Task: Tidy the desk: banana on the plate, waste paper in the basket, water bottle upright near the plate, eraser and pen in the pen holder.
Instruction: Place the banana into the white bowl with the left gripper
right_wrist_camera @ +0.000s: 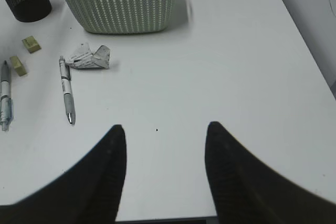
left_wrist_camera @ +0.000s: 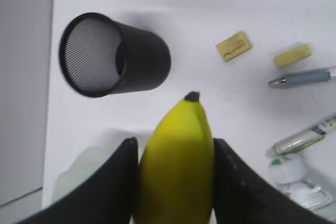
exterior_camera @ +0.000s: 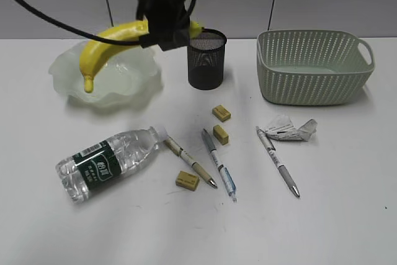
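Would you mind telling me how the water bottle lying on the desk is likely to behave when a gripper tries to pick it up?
The water bottle lies on its side, so it may roll if nudged. Its thin clear plastic will probably flex when squeezed and may be slippery.

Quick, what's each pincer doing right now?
Left pincer: closed on the banana.
Right pincer: open, holding nothing.
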